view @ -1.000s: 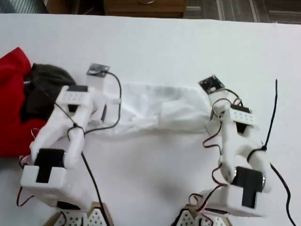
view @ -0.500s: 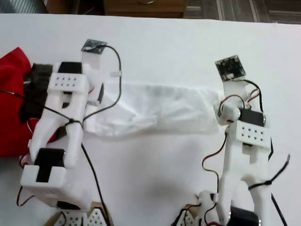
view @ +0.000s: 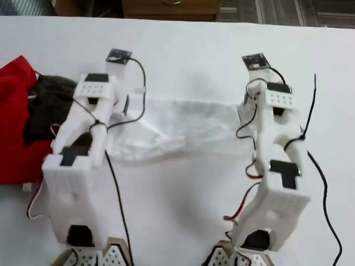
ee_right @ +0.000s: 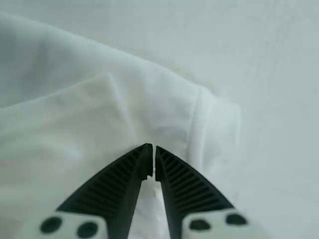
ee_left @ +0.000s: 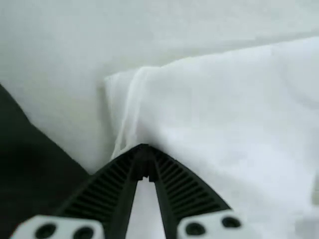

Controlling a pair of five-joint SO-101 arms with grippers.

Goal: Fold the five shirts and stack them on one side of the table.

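Advanced left gripper (ee_left: 144, 149) and right gripper (ee_right: 151, 149) toward far side of table (view: 183, 50). Swung right arm (view: 277, 133) outward, then back inward. Drew white shirt (view: 183, 127) taut, then slackened slightly.

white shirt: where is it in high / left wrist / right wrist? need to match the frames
High view: the white shirt lies stretched across mid-table between the two arms.
Left wrist view: one end of it, with its hem, is pinched in the left gripper's jaws.
Right wrist view: the other end is pinched in the right gripper's jaws.
Shared landmark: the white table beyond the shirt's edge.
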